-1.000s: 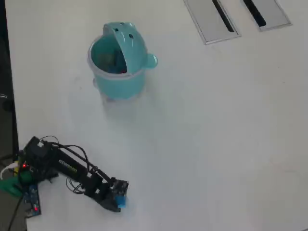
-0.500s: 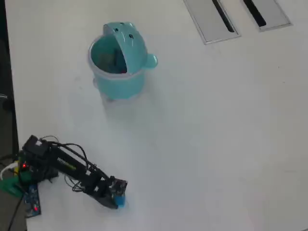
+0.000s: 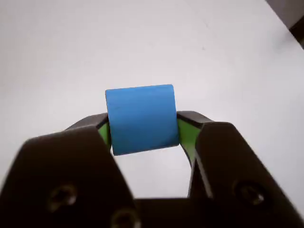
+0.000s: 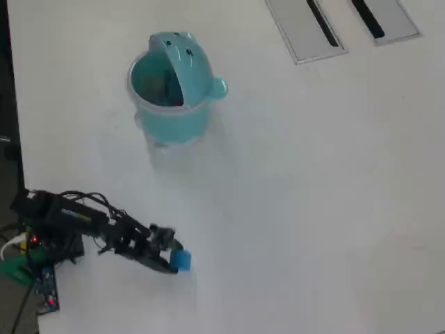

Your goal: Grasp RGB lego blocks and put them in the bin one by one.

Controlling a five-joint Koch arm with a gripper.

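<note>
I see my pincer (image 3: 142, 130) clamped on the blue block (image 3: 141, 118), well apart from the open teal bin (image 4: 170, 87) on the white surface (image 4: 313, 195).

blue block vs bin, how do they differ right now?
Size: the blue block is far smaller than the bin. Shape: the block looks boxy, the bin is round with its lid flipped open. State: the block is clamped in the gripper, while the bin stands free on the table, well away from the arm. Both are bluish plastic; the bin is teal.
</note>
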